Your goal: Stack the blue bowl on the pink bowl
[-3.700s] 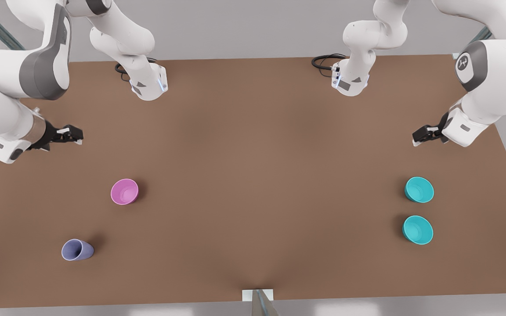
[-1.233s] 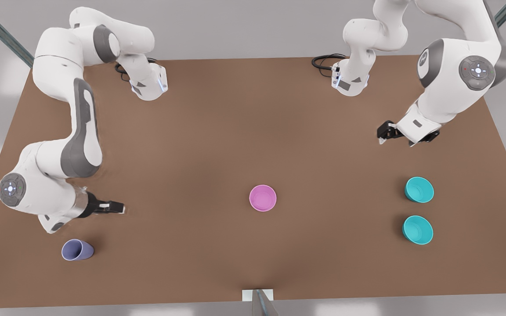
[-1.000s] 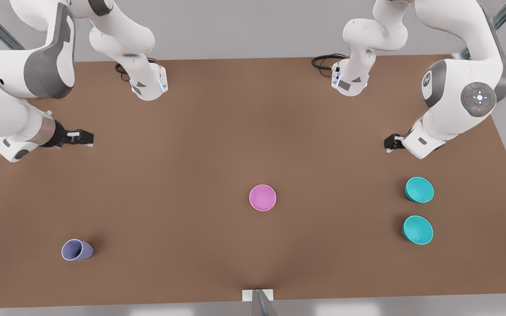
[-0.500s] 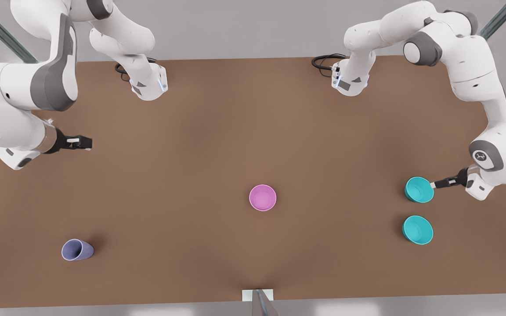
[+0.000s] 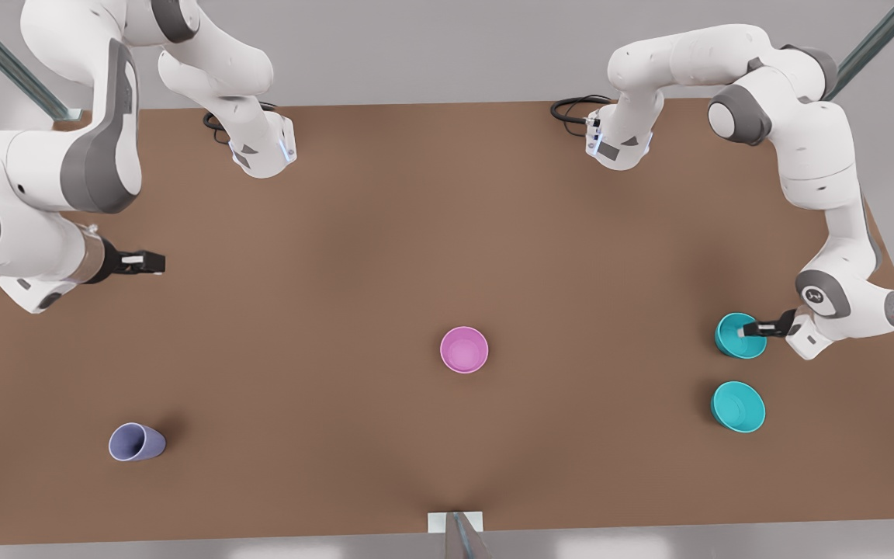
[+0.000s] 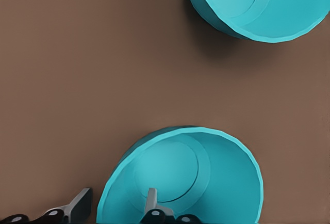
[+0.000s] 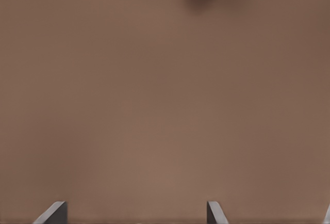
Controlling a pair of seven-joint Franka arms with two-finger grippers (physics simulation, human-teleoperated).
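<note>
Front view, far left: my right gripper (image 5: 154,262) waits, fingers spread, holding nothing.
Lavender cup (image 5: 136,442): well clear.
Pink bowl (image 5: 464,349): table centre, upright.
Blue bowl (image 5: 739,335): front view's right; left gripper (image 6: 116,208) spread, straddling its rim, not yet clamped.
Handling: I'd judge it light, stiff, slick; pinch the wall.
Turquoise twin (image 5: 738,406): near, not blocking.

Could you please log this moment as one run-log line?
left pincer: open, straddling blue bowl rim | right pincer: open, waiting | pink bowl: empty
</note>
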